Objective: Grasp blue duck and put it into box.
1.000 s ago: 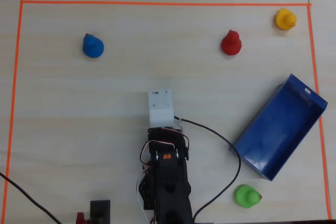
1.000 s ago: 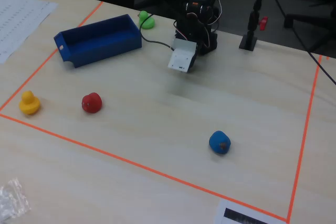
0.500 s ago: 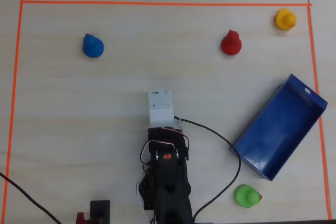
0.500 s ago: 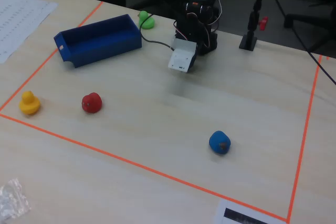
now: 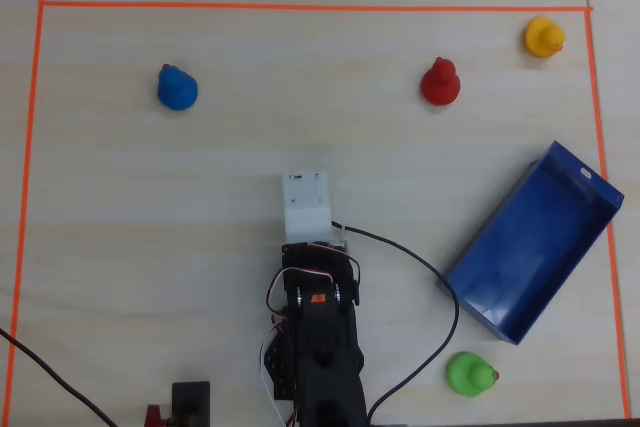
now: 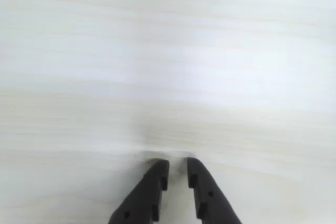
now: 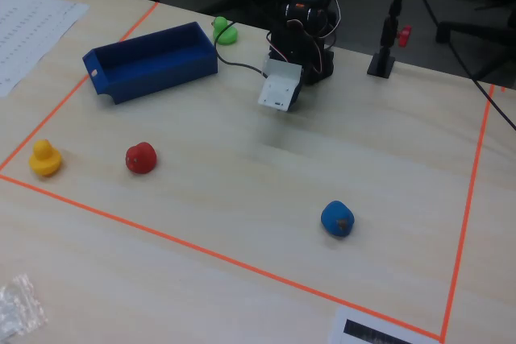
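The blue duck [image 5: 177, 87] sits alone on the wooden table at the upper left of the overhead view; the fixed view has this blue duck [image 7: 337, 218] in the lower middle. The dark-blue box [image 5: 590, 184] lies tilted at the right, open-topped and with nothing in it, and the fixed view places the box [image 7: 161, 70] at the upper left. My gripper [image 6: 177, 162] hangs over bare table in the wrist view, its dark fingers almost together with nothing between them. From above it is hidden under the white wrist housing [image 5: 305, 203], far from the duck.
A red duck [image 5: 439, 82], a yellow duck [image 5: 543, 36] and a green duck [image 5: 469, 373] stand on the right side. Orange tape [image 5: 300, 6] frames the work area. A black cable [image 5: 430, 277] runs from the arm toward the box. A black stand [image 7: 385, 58] is beside the arm.
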`<state>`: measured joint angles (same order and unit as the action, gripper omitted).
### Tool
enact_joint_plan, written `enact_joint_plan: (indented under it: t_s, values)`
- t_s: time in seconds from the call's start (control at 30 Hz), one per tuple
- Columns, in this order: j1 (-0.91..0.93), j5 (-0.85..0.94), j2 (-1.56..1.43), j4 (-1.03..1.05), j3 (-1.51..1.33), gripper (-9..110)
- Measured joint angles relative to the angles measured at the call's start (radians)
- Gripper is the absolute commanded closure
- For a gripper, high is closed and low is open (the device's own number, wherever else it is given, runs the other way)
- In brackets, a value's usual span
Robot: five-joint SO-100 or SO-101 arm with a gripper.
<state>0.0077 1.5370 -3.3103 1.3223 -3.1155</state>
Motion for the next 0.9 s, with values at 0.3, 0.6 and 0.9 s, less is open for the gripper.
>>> enact_joint_plan:
  t_s: [0.3, 0.6, 0.9]
  values:
    - [0.000, 0.000, 0.000, 0.000, 0.000, 100]
    - [0.000, 0.000, 0.000, 0.000, 0.000, 96]
    - [0.063, 0.008, 0.000, 0.000, 0.000, 98]
